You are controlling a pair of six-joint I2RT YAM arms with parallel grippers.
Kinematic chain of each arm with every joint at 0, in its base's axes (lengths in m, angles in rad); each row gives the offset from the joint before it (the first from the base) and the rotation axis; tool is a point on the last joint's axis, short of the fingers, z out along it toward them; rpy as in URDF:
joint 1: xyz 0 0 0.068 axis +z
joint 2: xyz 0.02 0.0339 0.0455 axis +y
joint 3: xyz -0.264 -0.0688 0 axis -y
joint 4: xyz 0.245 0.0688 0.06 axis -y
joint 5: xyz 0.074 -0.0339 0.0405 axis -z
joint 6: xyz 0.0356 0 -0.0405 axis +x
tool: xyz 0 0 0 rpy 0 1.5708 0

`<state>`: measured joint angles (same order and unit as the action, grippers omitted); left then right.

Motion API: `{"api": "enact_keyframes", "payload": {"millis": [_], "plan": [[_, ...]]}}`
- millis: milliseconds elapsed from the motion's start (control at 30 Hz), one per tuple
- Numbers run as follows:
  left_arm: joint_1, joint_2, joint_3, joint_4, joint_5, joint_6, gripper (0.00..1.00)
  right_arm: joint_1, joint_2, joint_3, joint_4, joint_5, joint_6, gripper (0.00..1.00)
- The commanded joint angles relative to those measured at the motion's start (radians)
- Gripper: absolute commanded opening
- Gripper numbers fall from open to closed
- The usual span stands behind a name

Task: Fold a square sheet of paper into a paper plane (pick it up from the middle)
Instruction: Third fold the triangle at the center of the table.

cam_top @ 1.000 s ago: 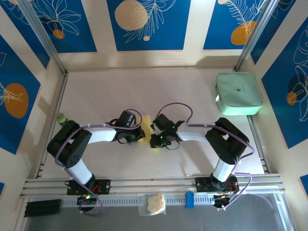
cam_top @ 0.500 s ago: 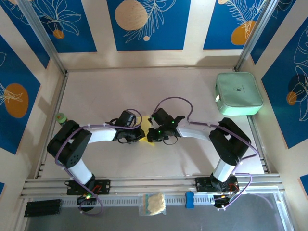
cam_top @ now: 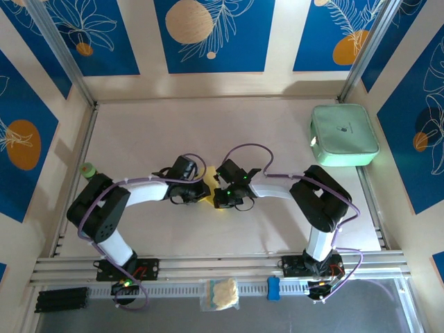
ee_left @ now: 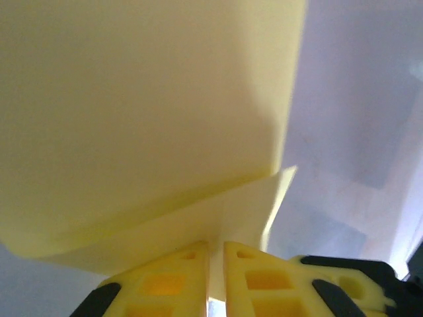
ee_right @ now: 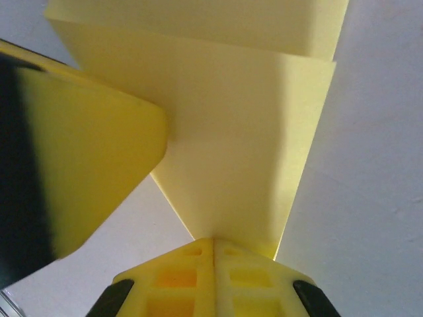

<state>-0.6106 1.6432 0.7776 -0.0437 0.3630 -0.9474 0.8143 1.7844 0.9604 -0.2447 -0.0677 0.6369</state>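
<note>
The square sheet of paper is yellow and partly folded, and lies between my two grippers at the table's middle. My left gripper meets it from the left. In the left wrist view its fingers stand a thin slit apart with the paper's lower fold running into the slit. My right gripper comes from the right. In the right wrist view its fingers are pressed together on the paper's narrow lower tip. A yellow finger of the left gripper touches the same sheet there.
A mint-green case lies at the back right. On the front rail sit a cream wad in a clear bag and a small blue object. A green-capped item stands by the left arm's elbow.
My right gripper has barely moved. The left arm has hardly moved.
</note>
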Motion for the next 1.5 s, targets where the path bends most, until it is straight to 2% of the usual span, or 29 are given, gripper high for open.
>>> {"api": "enact_keyframes", "payload": {"millis": [0,433,733,933,1233,1367,1467], "plan": [[0.007,-0.043,0.056,-0.083,-0.014,0.100,0.16,0.003,0.044,-0.014,-0.064,0.046,0.003,0.03],[0.022,0.021,0.045,-0.092,-0.038,0.117,0.16,0.003,0.064,-0.002,-0.088,0.058,0.006,0.03],[0.054,0.036,-0.022,-0.032,-0.058,0.116,0.15,0.009,0.088,-0.011,-0.150,0.060,0.010,0.02],[0.117,0.034,-0.061,-0.027,-0.079,0.160,0.14,0.013,0.104,-0.050,-0.176,0.077,0.019,0.02],[0.287,0.029,-0.024,-0.120,-0.059,0.309,0.14,0.019,0.110,-0.057,-0.180,0.087,0.044,0.02],[0.302,-0.045,0.047,-0.231,-0.039,0.362,0.15,0.020,0.109,-0.041,-0.177,0.088,0.046,0.01],[0.295,-0.123,0.053,-0.230,0.017,0.326,0.15,0.019,0.107,-0.012,-0.171,0.091,0.037,0.01]]}}
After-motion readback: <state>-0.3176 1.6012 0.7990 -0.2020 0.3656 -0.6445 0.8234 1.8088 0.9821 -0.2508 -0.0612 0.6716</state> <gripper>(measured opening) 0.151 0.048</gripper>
